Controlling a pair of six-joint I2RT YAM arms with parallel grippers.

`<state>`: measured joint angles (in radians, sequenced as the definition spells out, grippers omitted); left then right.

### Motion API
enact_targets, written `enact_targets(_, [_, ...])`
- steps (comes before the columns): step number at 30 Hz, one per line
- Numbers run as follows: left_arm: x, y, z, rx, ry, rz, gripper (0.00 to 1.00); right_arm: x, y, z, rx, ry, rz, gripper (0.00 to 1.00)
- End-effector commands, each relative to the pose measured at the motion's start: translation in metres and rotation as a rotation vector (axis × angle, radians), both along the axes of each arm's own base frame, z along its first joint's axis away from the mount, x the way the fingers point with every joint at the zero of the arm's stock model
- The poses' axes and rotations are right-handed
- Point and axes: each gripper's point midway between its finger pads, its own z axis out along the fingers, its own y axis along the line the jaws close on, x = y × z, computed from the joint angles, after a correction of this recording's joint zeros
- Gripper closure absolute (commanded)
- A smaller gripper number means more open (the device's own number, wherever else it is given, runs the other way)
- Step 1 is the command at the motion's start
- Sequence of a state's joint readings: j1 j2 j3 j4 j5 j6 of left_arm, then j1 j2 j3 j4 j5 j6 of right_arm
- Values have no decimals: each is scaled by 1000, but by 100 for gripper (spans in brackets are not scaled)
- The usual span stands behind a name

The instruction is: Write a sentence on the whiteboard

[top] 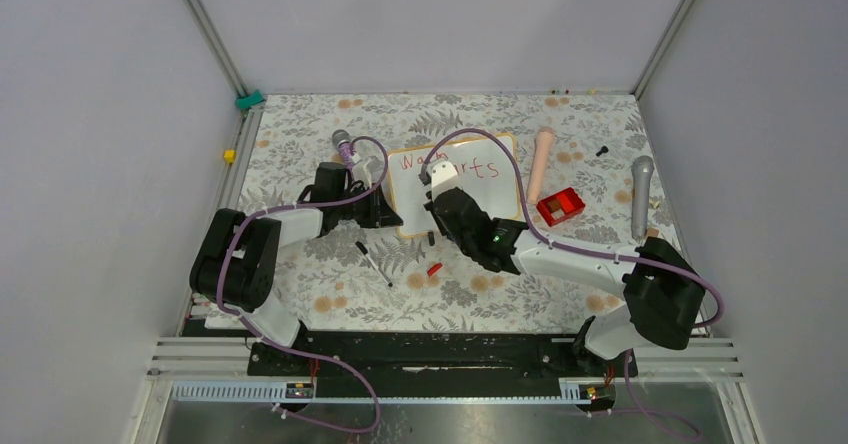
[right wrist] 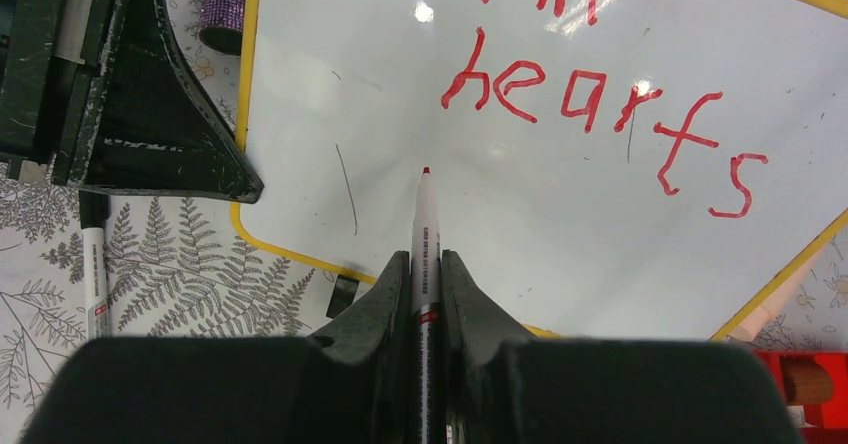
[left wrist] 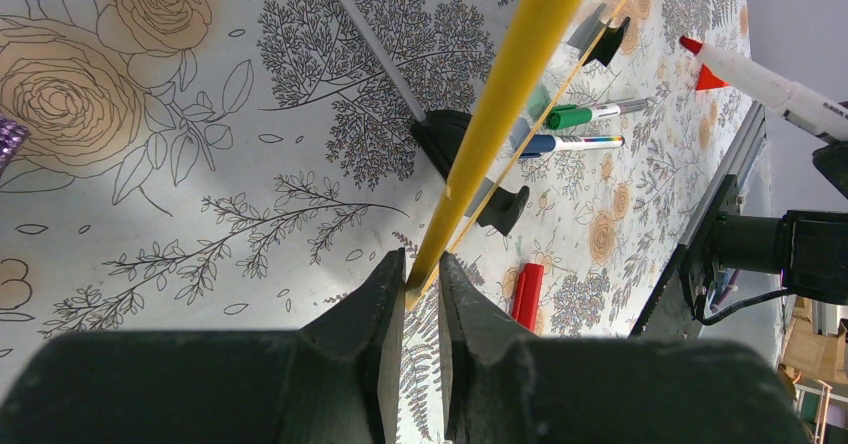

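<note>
The whiteboard (top: pixel 412 204) was found near the middle of the floral desk (top: pixel 500 299), and the sentence (right wrist: pixel 600 114) on it read "Warm hearts" in red, in two staggered lines. The left tool (left wrist: pixel 421 269) was closed on the board's yellow frame at its left edge. The right tool (right wrist: pixel 425 264) was clamped on a red marker (right wrist: pixel 425 209), whose tip was held clear of the bare white surface just below "hearts".

Sentence (right wrist: pixel 590 104) top line cut by frame edge — right arm (top: pixel 560 254) hides middle letters overhead.
</note>
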<state>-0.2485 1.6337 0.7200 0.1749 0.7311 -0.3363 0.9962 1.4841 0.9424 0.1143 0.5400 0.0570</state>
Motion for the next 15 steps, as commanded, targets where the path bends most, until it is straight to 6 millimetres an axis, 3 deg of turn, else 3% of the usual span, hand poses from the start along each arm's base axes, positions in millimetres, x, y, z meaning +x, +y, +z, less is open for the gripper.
enact_targets(1, [21, 2, 9, 9, -60, 27, 100, 0, 2, 2, 16, -18, -4, 100])
enact_targets(15, [21, 3, 9, 10, -61, 28, 100, 2, 5, -4, 3, -3, -10, 100])
